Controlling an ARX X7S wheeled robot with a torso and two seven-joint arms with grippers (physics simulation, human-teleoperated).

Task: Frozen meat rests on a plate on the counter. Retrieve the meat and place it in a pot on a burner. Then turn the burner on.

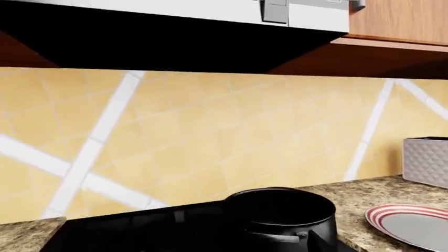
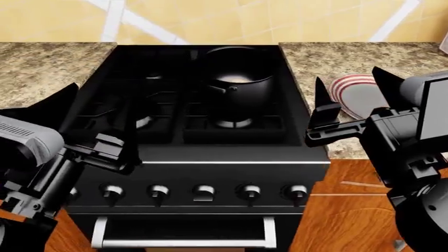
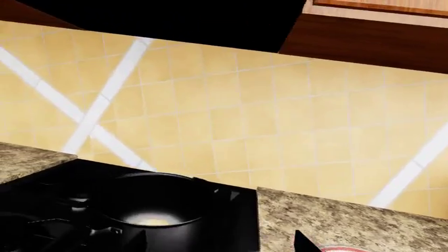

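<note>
The black pot (image 2: 236, 89) stands on the stove's right rear burner with the pale yellow meat (image 2: 236, 79) inside it. The pot (image 3: 154, 207) and the meat (image 3: 150, 221) also show in the right wrist view. The ringed plate (image 2: 358, 95) lies empty on the granite counter (image 2: 329, 58) right of the stove. It also shows in the left wrist view (image 1: 413, 226), beside the pot (image 1: 280, 212). My left gripper (image 2: 102, 113) is open and empty over the stove's front left. My right gripper (image 2: 347, 79) is open and empty above the plate's near edge, right of the pot.
The black stove (image 2: 203, 157) has a row of several silver knobs along its front, one at the far right (image 2: 297, 193) and one in the middle (image 2: 203, 191). A grey textured container (image 1: 427, 160) stands on the counter behind the plate. A hood and cabinets hang overhead.
</note>
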